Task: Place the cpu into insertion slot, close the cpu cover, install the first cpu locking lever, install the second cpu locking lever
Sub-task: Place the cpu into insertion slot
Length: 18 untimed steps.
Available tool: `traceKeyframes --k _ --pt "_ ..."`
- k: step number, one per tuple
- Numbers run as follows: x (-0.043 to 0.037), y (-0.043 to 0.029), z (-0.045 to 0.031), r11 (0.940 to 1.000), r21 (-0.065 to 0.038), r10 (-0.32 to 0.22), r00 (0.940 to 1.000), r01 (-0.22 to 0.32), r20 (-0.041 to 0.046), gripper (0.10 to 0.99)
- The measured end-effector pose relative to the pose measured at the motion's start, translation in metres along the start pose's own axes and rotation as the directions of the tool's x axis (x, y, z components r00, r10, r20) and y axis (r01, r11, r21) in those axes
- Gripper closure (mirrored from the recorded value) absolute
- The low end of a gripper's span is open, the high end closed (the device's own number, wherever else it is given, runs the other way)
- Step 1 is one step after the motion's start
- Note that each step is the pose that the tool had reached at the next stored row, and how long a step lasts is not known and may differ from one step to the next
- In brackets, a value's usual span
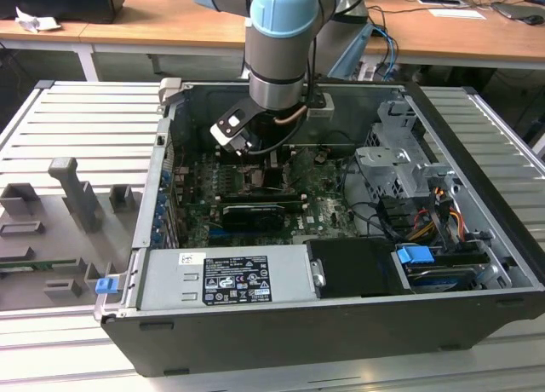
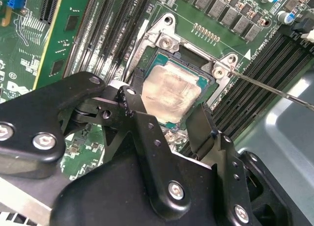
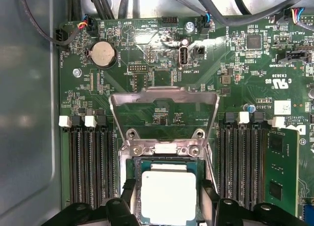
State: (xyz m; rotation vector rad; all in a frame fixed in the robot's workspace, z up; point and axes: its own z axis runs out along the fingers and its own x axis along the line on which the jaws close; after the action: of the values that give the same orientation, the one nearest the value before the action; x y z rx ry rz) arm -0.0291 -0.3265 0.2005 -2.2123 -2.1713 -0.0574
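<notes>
The cpu [image 3: 168, 194], a square chip with a dull silver top, lies level in the insertion slot [image 3: 133, 173] on the green board. My gripper [image 3: 168, 186] straddles it, one black finger [image 3: 128, 187] beside each of two opposite edges. In the second wrist view the cpu [image 2: 171, 91] sits between the same fingers [image 2: 128, 99] of the gripper [image 2: 164, 108], inside the black socket [image 2: 196, 64]. The cpu cover [image 3: 164, 92], a silver frame, stands swung up off the slot. A thin locking lever [image 2: 274, 91] sticks out beside the socket. In the exterior view the gripper [image 1: 264, 166] is low over the slot.
Long black memory slots [image 3: 88, 167] flank the socket on both sides, one holding a green memory module [image 3: 282, 177]. A grey power supply [image 1: 226, 277] and drive cage [image 1: 400, 166] crowd the open case. Cables [image 1: 383, 213] run across the board.
</notes>
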Motion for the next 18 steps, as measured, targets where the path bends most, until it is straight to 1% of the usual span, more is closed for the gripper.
traceKeyframes --k 12,18 --pt "0.002 0.0015 0.0001 1.0 0.0 0.0 1.0 0.0 -0.0002 0.471" --pt "0.0025 0.0014 -0.0106 1.0 0.001 0.0 1.0 0.0 -0.0001 0.471"
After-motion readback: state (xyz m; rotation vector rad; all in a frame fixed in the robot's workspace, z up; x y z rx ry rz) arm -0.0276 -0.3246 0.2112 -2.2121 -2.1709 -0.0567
